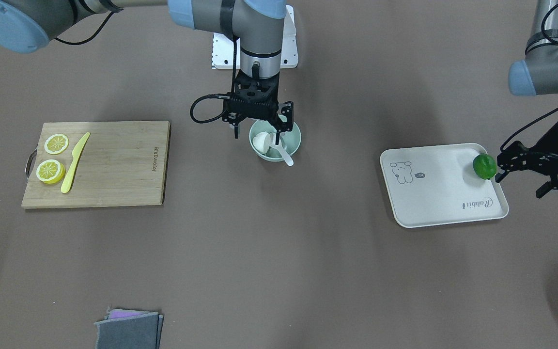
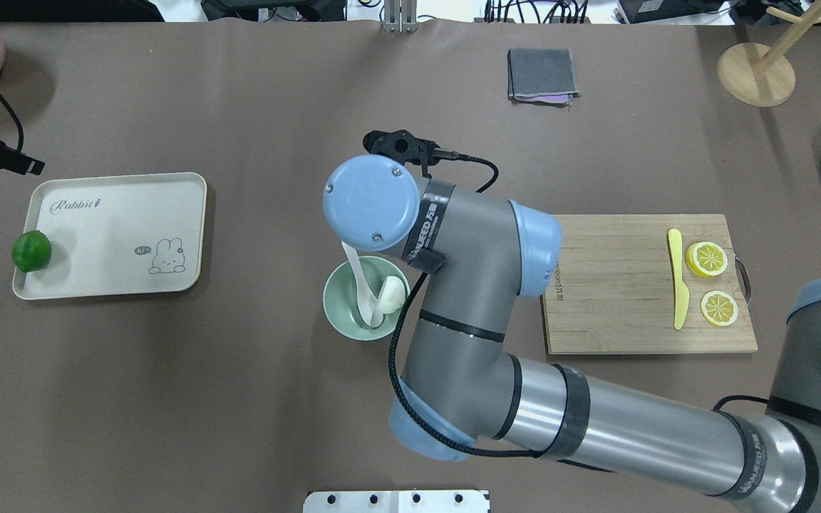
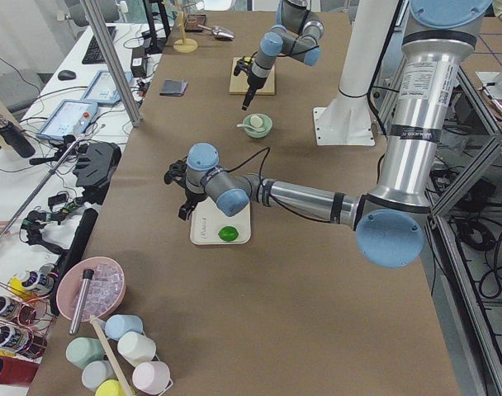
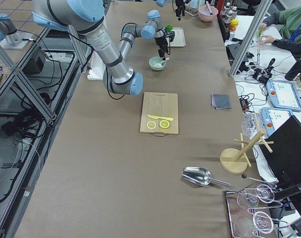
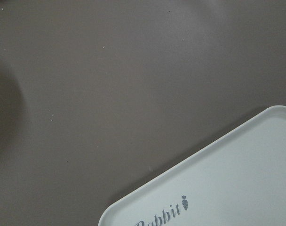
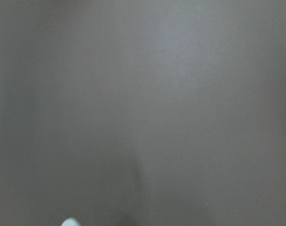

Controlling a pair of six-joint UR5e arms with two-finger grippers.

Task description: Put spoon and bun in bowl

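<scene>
The mint-green bowl (image 1: 296, 141) stands mid-table and also shows in the overhead view (image 2: 340, 308). The white bun (image 1: 261, 141) lies inside it. The white spoon (image 1: 284, 155) rests in the bowl with its handle sticking out over the rim, as the overhead view also shows (image 2: 355, 274). My right gripper (image 1: 256, 136) hangs just above the bowl, open and holding nothing. My left gripper (image 1: 520, 184) is open and empty, off to the side next to a green lime (image 1: 484, 166).
The lime sits at the edge of a cream rabbit tray (image 1: 443, 198). A wooden cutting board (image 1: 114, 165) carries two lemon slices (image 1: 50, 171) and a yellow knife (image 1: 75, 162). A folded grey cloth (image 1: 129, 330) lies near the operators' edge.
</scene>
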